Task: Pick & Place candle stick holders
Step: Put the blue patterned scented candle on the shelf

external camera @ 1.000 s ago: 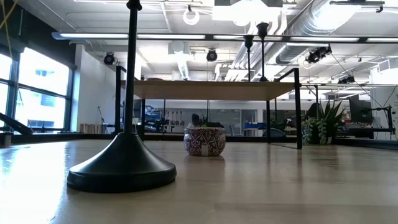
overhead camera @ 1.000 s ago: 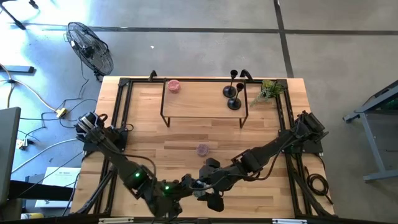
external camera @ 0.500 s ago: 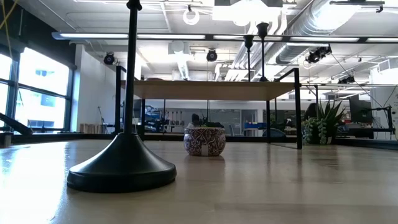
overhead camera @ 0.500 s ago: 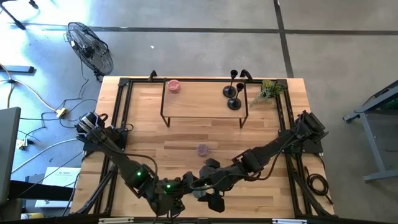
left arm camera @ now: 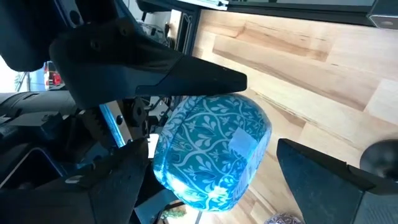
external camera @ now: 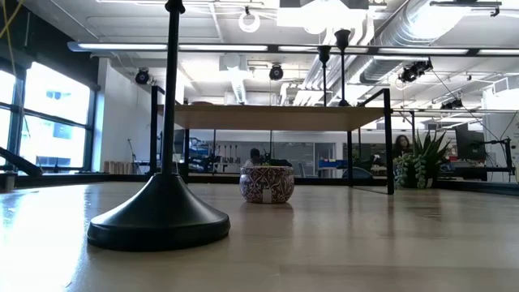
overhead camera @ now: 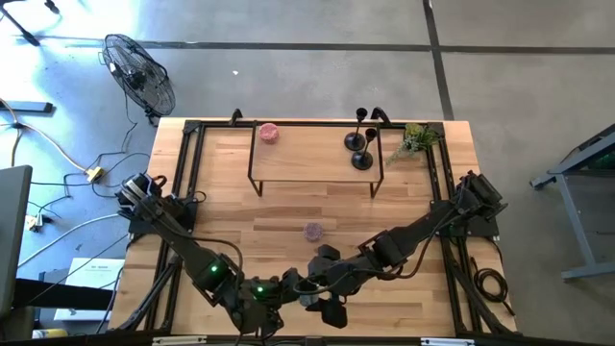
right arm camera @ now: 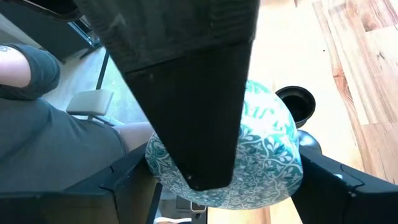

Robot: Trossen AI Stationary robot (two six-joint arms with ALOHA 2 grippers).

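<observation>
Two candle stick holders [overhead camera: 360,151] upright on raised shelf [overhead camera: 312,154]; both arms well above table's [overhead camera: 288,207] near edge.

Bright even daylight, glaring ceiling lights [external camera: 324,15], blurred close wrist views

Both arms reach in from their bases at the desk's [overhead camera: 288,207] left and right edges and meet well above the middle of its near edge. The left claw [overhead camera: 288,285] and right claw [overhead camera: 309,290] sit tip to tip there. Each wrist view shows its own dark fingers [left arm camera: 323,180] spread wide apart.
</observation>
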